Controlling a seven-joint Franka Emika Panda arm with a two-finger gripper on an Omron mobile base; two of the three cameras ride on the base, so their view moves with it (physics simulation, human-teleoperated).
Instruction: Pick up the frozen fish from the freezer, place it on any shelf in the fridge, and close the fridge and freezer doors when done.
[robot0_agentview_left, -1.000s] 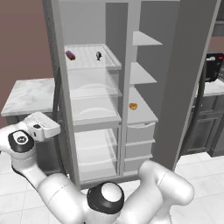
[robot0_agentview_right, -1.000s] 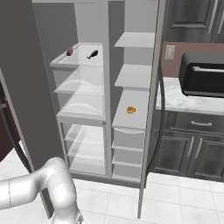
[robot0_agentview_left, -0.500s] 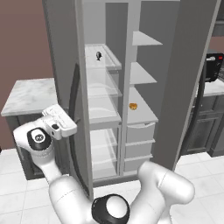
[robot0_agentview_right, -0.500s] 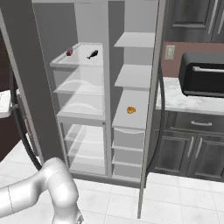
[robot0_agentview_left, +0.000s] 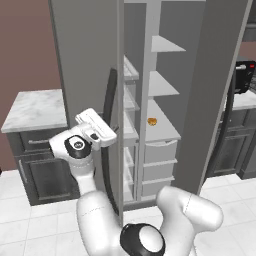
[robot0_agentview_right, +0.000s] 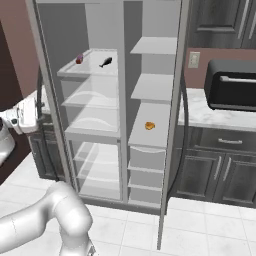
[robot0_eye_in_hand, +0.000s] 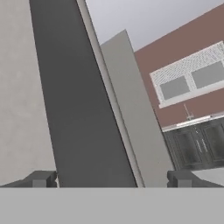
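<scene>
The frozen fish (robot0_agentview_right: 105, 62) lies on the top shelf (robot0_agentview_right: 90, 70) of the left compartment, at 11 o'clock from the orange item (robot0_agentview_right: 149, 125) across the divider. The claw (robot0_eye_in_hand: 112, 178) holds nothing, its tips spread wide either side of the left door's (robot0_agentview_left: 85, 75) dark handle (robot0_agentview_left: 108, 105). This looks like the door-closing step. Next, press that door fully shut, then swing the right door (robot0_agentview_right: 172, 120) closed.

We see our arm (robot0_agentview_left: 95, 210) as glossy white, built of fat rounded links that curve like bent tubes. Dark caps mark our joints: a round black disc ringed in grey on the wrist (robot0_agentview_left: 76, 144), and a black dome on the low joint (robot0_agentview_left: 145, 241). Our hand (robot0_agentview_left: 96, 127) is a flat white ribbed block. Our fingertips (robot0_eye_in_hand: 40, 178) are small, dark grey and blocky.
</scene>
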